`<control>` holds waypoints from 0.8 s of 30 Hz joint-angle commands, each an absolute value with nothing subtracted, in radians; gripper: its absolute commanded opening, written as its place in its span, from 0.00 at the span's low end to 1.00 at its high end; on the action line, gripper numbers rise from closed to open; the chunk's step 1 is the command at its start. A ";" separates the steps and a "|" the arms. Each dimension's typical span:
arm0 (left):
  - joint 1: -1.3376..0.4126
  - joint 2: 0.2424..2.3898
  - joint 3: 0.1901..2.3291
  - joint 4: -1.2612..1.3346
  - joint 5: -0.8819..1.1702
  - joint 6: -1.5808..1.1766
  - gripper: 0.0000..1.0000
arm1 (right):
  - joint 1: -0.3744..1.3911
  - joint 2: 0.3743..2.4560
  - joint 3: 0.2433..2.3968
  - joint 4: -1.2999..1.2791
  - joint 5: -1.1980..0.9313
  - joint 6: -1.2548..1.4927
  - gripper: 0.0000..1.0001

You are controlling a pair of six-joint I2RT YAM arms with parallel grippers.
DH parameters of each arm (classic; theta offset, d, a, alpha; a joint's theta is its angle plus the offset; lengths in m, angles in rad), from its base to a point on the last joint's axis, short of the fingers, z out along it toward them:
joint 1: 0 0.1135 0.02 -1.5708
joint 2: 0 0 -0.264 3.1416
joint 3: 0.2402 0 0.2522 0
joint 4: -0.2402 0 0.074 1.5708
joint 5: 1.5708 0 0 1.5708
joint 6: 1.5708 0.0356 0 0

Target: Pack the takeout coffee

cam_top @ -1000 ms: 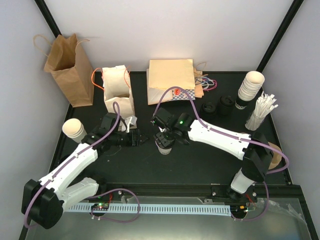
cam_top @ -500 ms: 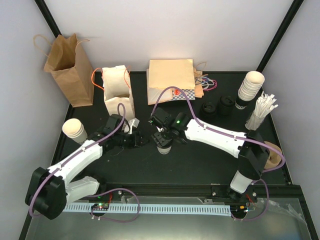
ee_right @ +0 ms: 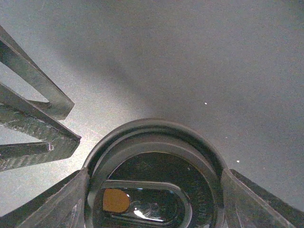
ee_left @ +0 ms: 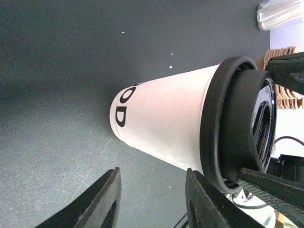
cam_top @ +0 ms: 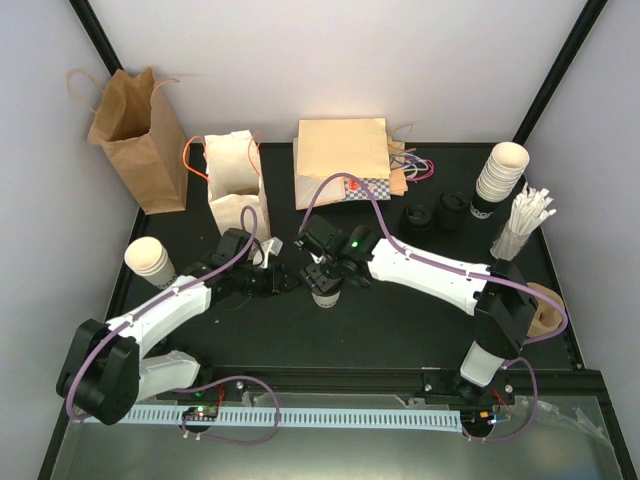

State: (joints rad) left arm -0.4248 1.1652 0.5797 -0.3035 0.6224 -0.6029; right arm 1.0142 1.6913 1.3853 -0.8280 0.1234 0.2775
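Right gripper (cam_top: 325, 281): jaws wide, clamped from above on the black lid (ee_right: 154, 156) of the coffee (ee_left: 161, 128), which stands upright mid-table.

Left gripper (cam_top: 287, 281): jaws partly open, empty, just left of the cup. Contact cannot be determined.

Surface: black table (cam_top: 400, 320) inside white walls. Along the back are an upright brown bag (cam_top: 135, 140), a white bag (cam_top: 237, 185) and flat bags (cam_top: 340, 160). Cup stacks (cam_top: 497, 178) stand at both sides, and loose lids (cam_top: 430, 215) lie right of centre.

You have the takeout coffee (cam_top: 325, 296) at mid table (cam_top: 400, 330). Behind it, along the far edge: an upright bag (cam_top: 236, 185) to the left, a flat bag stack (cam_top: 342, 160) at centre. Loose lids (cam_top: 432, 215) lie right of that stack. Stacked cups (cam_top: 498, 178) stand in the far-right corner, a second cup stack (cam_top: 150, 260) at the left edge.
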 commanded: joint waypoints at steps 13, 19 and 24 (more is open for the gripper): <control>-0.410 1.115 0.543 -0.162 0.707 -0.668 0.37 | 1.023 1.639 1.270 -0.817 0.008 0.213 0.74; -0.410 1.115 0.542 -0.152 0.734 -0.676 0.38 | 1.023 1.619 1.261 -0.836 -0.018 0.198 0.74; -0.410 1.109 0.542 -0.153 0.742 -0.673 0.38 | 1.022 1.622 1.252 -0.841 -0.032 0.189 0.73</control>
State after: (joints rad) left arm -0.4179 1.1313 0.5392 -0.1844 0.7071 -0.6685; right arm 1.0145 1.6165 1.2831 -0.7670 0.0311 0.1989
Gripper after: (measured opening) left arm 0.381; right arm 0.743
